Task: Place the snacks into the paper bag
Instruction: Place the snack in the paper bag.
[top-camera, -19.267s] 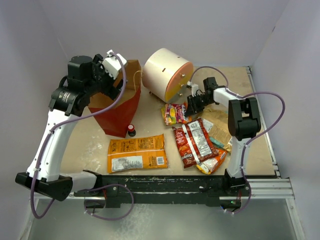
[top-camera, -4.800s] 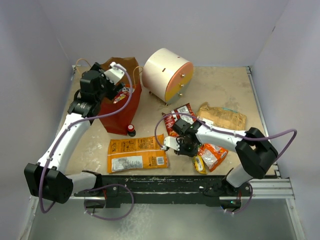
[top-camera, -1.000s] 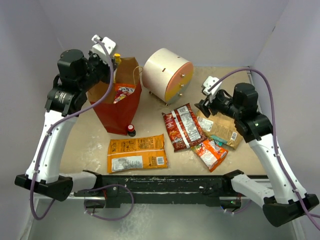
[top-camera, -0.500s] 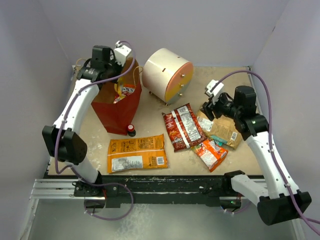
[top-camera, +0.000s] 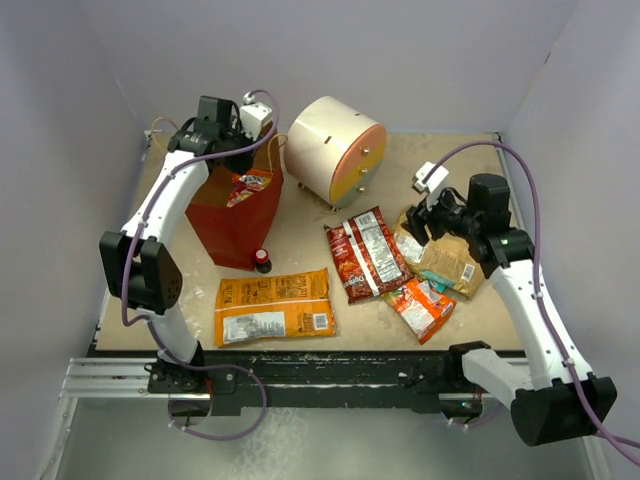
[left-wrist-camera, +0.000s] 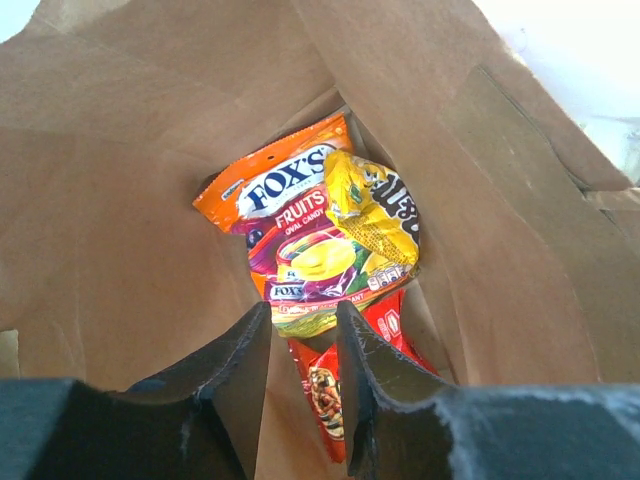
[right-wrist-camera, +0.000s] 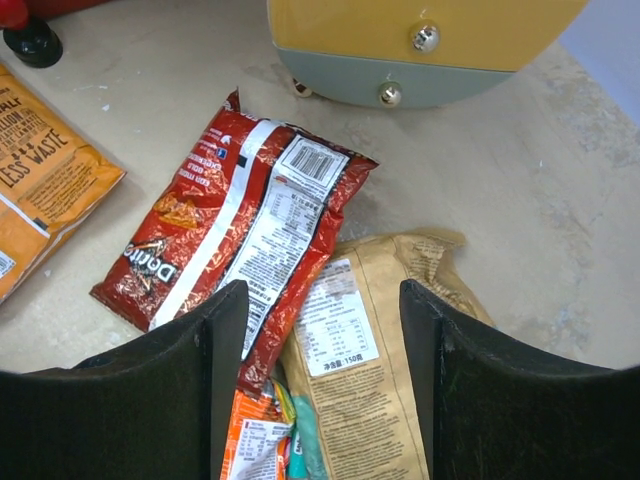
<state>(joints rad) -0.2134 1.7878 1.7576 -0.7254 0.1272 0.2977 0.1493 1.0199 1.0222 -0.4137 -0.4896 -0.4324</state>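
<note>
The red paper bag (top-camera: 238, 225) stands at the back left. My left gripper (left-wrist-camera: 303, 315) hangs open inside its brown mouth (left-wrist-camera: 120, 200), with nothing between its fingers. Below it lie an orange Fox's packet (left-wrist-camera: 290, 220), a small yellow packet (left-wrist-camera: 375, 205) and a red packet (left-wrist-camera: 322, 390). My right gripper (right-wrist-camera: 323, 290) is open and hovers over the tan-brown packet (right-wrist-camera: 370, 400), apart from it. The dark red packet (top-camera: 364, 252) lies to that packet's left. A small orange-red packet (top-camera: 420, 305) and a teal one (right-wrist-camera: 303, 445) lie nearer me. The large orange packet (top-camera: 275, 307) lies at the front left.
A cream cylindrical drawer unit (top-camera: 335, 148) stands behind the packets, right of the bag. A tiny dark bottle with a red cap (top-camera: 262, 260) stands at the bag's front corner. Grey walls close the table in at the left, back and right.
The left gripper has come down into the bag's mouth; the yellow packet it carried now lies in the bag and the jaws have parted. The right gripper has risen.
</note>
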